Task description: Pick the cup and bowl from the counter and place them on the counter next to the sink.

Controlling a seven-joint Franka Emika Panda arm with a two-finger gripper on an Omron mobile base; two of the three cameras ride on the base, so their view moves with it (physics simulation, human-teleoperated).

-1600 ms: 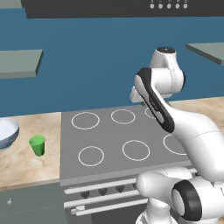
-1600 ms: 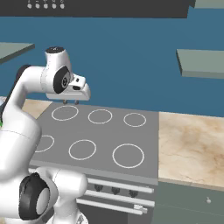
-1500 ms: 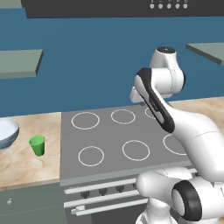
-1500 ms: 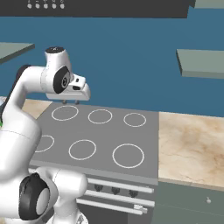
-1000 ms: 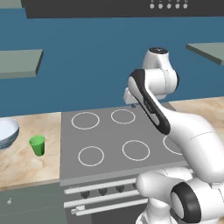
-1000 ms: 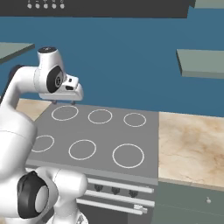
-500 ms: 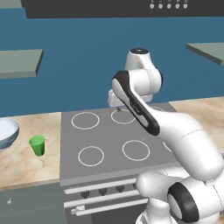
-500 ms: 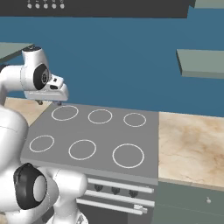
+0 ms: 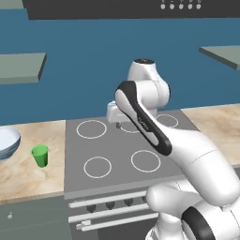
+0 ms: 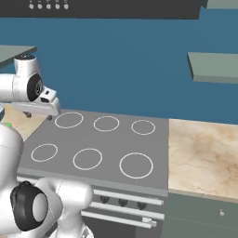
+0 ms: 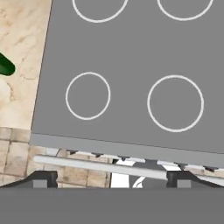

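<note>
Left base view: gripper (image 9: pixel 118 124) hangs over the back of the stovetop (image 9: pixel 122 154), above the rear burner rings, holding nothing. The cup (image 9: pixel 40 155) stands upright on the counter (image 9: pixel 28 173) just left of the stove, well apart from the gripper. The bowl (image 9: pixel 7 143) sits further left, cut by the frame edge, near the cup but not touching it. This view gives the cup and bowl together. Right base view: the hand (image 10: pixel 39 110) is at the far left over the stove's left rear corner, with two small dark tips poking down under it, too small to read the gap. It gives the bare counter stretch (image 10: pixel 202 155) right of the stove, and at the left edge just a green speck of the cup (image 10: pixel 9 124) behind the arm. Hand view: looks straight down on the stovetop (image 11: pixel 131 74) with four white rings, the oven handle bar (image 11: pixel 100 166) along the stove front, and a dark green sliver of the cup (image 11: pixel 5 65) at the left edge on the marble counter (image 11: pixel 22 52). The fingertips (image 11: pixel 43 179) sit at the bottom corners, spread wide apart, nothing between them.
</note>
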